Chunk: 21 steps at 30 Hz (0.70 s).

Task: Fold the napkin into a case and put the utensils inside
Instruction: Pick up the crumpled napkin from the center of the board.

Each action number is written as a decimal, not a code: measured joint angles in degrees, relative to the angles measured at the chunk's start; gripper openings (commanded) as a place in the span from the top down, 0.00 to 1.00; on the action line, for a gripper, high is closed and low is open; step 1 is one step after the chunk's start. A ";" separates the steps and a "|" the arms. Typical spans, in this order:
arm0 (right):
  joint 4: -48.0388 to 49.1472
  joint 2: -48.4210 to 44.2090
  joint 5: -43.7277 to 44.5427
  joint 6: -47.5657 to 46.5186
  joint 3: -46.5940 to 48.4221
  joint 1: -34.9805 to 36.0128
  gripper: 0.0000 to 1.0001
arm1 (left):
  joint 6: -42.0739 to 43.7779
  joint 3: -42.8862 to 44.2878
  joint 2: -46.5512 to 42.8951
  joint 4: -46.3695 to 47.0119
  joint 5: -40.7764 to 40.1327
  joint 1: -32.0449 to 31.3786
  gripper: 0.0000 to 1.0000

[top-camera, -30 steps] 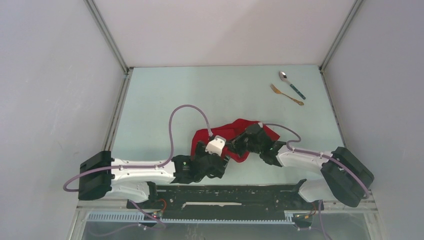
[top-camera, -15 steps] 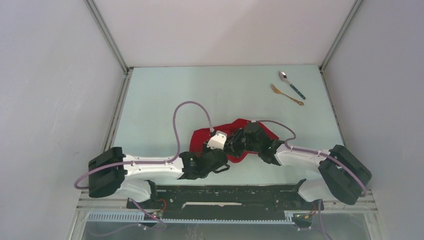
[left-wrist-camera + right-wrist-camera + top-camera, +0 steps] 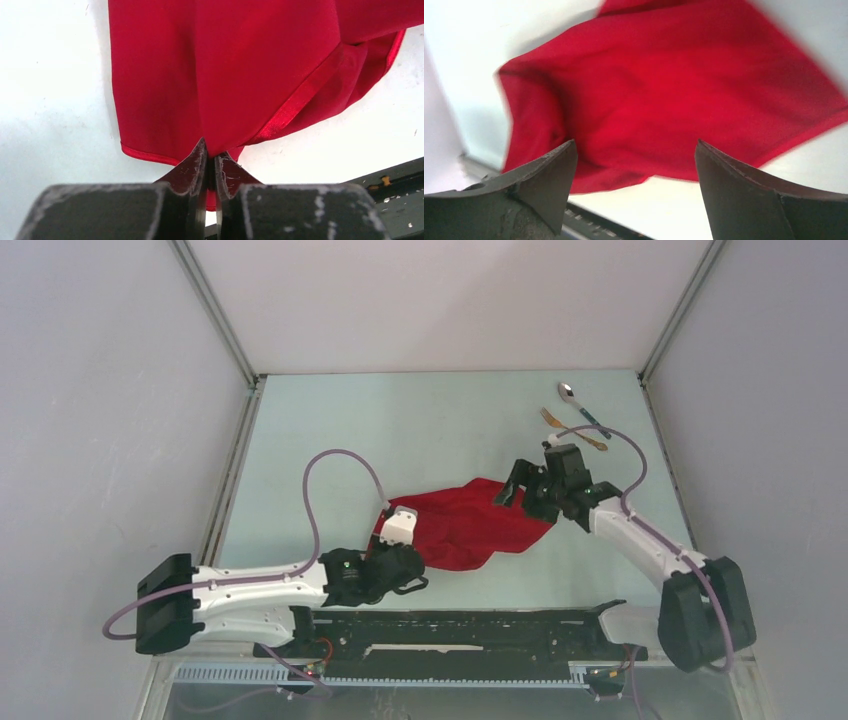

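Toward the near middle of the pale green table [image 3: 420,430], as seen from the top camera, the napkin [image 3: 465,523] lies as a loose, crumpled red sheet, roughly triangular, with its broad end toward the left arm and one corner reaching toward the right arm. It is not folded into any strip. The left gripper [image 3: 392,541] sits at the cloth's left edge, under its white wrist camera. The right gripper [image 3: 512,488] hangs just beside the cloth's far right corner. The spoon [image 3: 583,408] and the fork [image 3: 572,428] lie side by side near the far right corner of the table, well apart from the napkin.

From the left wrist, the two fingers are pressed together on a pinch of red fabric. The cloth drapes away from them in smooth folds, with a shinier hem band running diagonally on the right and a thin hem along the lower left edge.

From the right wrist, the fingers stand wide apart and hold nothing. The napkin is spread below them, blurred, its surface gently rumpled and its corners pointing outward.
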 measured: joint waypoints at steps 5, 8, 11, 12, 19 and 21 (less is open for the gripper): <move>-10.01 4.46 5.25 -6.78 1.70 -6.51 0.08 | -2.01 1.14 -1.95 -6.45 0.66 0.00 0.92; -12.98 3.17 5.18 -7.34 -1.09 -8.00 0.12 | -2.86 1.97 -3.74 -8.66 0.96 0.02 0.91; -12.39 0.61 0.55 -5.81 -5.73 -11.30 0.13 | -3.30 2.60 -5.46 -9.79 1.27 0.11 0.89; -10.99 -0.44 -1.18 -4.79 -7.76 -12.61 0.13 | -3.30 2.78 -5.92 -9.99 1.29 0.13 0.88; 0.17 -5.01 -11.45 2.60 -18.18 -15.39 0.20 | -3.30 2.99 -7.54 -10.51 2.91 0.94 0.85; 3.21 -4.46 -12.66 3.93 -19.06 -15.39 0.24 | -3.30 2.99 -8.57 -10.64 3.63 1.18 0.85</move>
